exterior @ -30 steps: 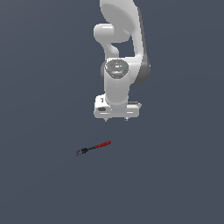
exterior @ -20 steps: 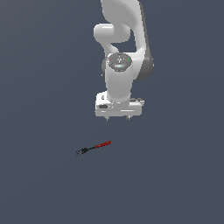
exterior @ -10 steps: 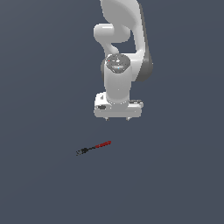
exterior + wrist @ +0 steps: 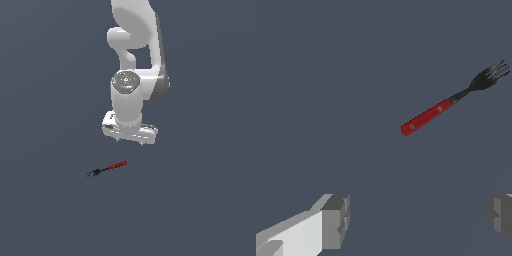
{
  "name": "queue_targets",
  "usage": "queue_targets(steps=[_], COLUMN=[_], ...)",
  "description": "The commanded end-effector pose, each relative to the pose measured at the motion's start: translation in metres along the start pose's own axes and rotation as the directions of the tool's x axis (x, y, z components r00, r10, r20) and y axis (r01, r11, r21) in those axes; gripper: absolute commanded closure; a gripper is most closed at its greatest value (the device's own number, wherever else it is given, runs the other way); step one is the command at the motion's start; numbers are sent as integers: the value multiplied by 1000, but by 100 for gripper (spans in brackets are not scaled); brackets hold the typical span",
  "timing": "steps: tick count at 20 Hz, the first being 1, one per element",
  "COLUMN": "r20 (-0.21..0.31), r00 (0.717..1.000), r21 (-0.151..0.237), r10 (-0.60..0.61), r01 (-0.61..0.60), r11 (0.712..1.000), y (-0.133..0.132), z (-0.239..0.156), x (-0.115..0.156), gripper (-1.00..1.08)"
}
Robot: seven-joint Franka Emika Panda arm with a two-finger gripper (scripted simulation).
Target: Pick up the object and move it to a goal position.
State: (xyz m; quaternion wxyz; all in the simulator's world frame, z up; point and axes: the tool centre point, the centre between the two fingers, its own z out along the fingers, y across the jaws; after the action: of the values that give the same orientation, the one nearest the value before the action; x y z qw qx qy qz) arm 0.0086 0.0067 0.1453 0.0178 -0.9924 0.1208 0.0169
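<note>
The object is a small fork with a red handle and black tines (image 4: 107, 169), lying flat on the dark surface. In the exterior view it sits below my gripper (image 4: 130, 143) and toward that view's left. The gripper hangs above the surface, well apart from the fork, pointing down. In the wrist view the fork (image 4: 428, 115) lies diagonally, some way off from the gripper (image 4: 418, 217). Its grey fingertips (image 4: 336, 220) stand wide apart with nothing between them, so the gripper is open.
A plain dark grey-blue surface (image 4: 200, 210) lies under everything. The white arm (image 4: 132, 95) rises above the gripper toward the top of the exterior view. No other objects show.
The hand has turned slightly about its axis, then dropped a little and shifted toward the exterior view's left, nearer the fork. The fork has not moved.
</note>
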Motion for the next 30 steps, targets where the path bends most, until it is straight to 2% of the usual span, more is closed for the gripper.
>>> queue_targets(steps=[1,6,12,16,25,30], r20=[-1,-4,-11,-17,-34,-41], r00=[997,970,901,836,662,588], r21=[1,3,4,5,9,12], r10=[78,245,433,548,749,808], r01=[-78,-245,-433,-548,-749,-808], r11=[997,970,901,836,662,589], y=[6,20,37,49,74,83], z=[6,19,35,46,69,77], x=[8,24,43,55,77,85], gripper=[-92,-92,-92,-92,-92,-92])
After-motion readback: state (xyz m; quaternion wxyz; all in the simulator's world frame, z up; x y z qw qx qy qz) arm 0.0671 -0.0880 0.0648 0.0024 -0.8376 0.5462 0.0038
